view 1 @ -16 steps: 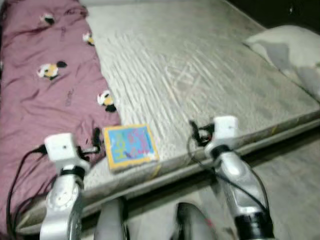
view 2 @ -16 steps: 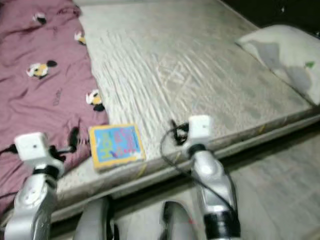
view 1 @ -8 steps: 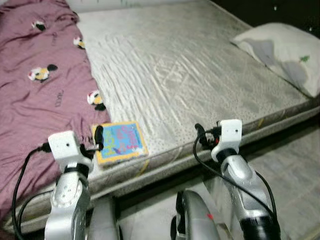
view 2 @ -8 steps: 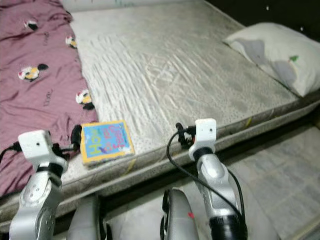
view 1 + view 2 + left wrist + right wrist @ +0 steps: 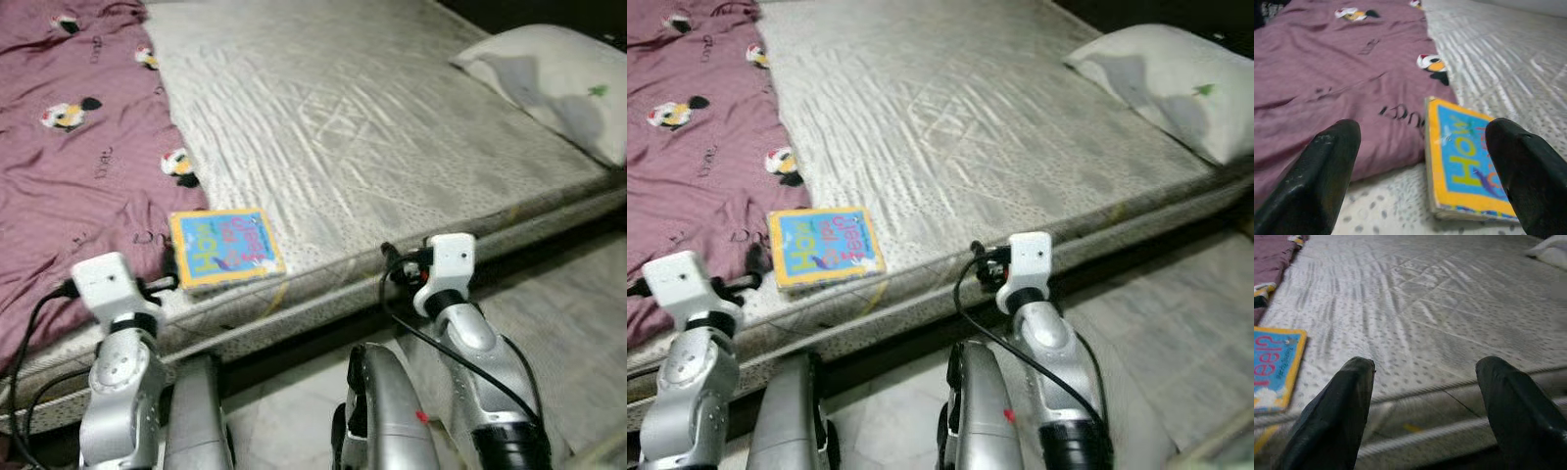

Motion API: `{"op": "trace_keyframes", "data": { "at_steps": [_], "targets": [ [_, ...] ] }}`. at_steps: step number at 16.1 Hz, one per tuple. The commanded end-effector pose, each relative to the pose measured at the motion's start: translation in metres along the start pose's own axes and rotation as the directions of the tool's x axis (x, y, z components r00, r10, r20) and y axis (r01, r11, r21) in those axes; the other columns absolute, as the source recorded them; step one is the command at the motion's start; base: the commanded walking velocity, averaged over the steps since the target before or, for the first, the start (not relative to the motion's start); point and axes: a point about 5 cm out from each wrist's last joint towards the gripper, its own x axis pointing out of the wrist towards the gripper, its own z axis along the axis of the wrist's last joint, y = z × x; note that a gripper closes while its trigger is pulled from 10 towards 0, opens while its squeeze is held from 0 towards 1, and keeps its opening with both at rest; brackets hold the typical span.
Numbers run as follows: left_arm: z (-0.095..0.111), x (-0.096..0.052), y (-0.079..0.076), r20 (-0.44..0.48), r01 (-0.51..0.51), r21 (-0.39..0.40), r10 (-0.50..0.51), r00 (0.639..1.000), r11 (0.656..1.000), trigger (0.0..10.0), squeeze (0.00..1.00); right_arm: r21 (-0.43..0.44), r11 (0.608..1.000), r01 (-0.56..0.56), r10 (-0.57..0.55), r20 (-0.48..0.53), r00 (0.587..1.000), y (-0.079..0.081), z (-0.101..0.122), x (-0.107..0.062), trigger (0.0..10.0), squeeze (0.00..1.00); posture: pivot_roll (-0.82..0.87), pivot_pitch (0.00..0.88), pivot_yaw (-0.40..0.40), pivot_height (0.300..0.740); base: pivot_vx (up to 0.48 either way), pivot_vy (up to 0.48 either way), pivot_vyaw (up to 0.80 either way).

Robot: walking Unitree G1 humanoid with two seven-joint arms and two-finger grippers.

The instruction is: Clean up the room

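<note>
The book lies flat at the mattress edge, lower left of the frame, touching the purple blanket. The left end effector, fingers spread wide and empty, should probably shift toward the book's near edge before closing; the right end effector is likewise wide open, holding nothing.

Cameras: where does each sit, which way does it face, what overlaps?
Left eye view: head, looking down at the mattress, both arms showing.
Right eye view: same scene, shifted sideways.
Left wrist view: along the open left pincer toward the book and maroon blanket.
Right wrist view: along the open right pincer over the mattress edge.
All four share the book.
</note>
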Motion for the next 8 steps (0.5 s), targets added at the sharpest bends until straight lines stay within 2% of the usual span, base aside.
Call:
{"op": "trace_keyframes", "data": {
  "at_steps": [1, 4, 6, 8],
  "targets": [
    [-0.002, 0.002, 0.004, -0.012, -0.031, -0.002, 0.031, 0.999, 1.000, 10.0, 0.00, -0.003, 0.999, 0.040, -0.040, -0.011, 0.999, -0.014, 0.000, -0.006, 10.0, 0.00, -0.06, 0.173, -0.063, 0.535, 0.000, 0.000, 0.00],
    [-0.004, 0.009, 0.009, -0.016, -0.070, -0.001, 0.070, 0.997, 0.998, 10.0, 0.00, -0.043, 0.997, 0.062, -0.063, -0.027, 0.998, -0.028, -0.002, -0.018, 10.0, 0.00, -0.08, 0.194, -0.081, 0.535, 0.000, 0.000, 0.00],
    [-0.007, 0.020, 0.013, -0.016, -0.101, -0.003, 0.101, 0.995, 0.995, 10.0, 0.00, -0.062, 0.995, 0.078, -0.080, -0.038, 0.996, -0.037, -0.001, -0.029, 10.0, 0.00, -0.10, 0.217, -0.089, 0.535, 0.000, 0.000, 0.00],
    [-0.007, 0.024, 0.013, -0.018, -0.106, -0.003, 0.106, 0.994, 0.994, 10.0, 0.00, -0.067, 0.995, 0.081, -0.083, -0.039, 0.996, -0.038, 0.000, -0.031, 10.0, 0.00, -0.10, 0.220, -0.090, 0.535, 0.000, 0.000, 0.00]
  ]
}}
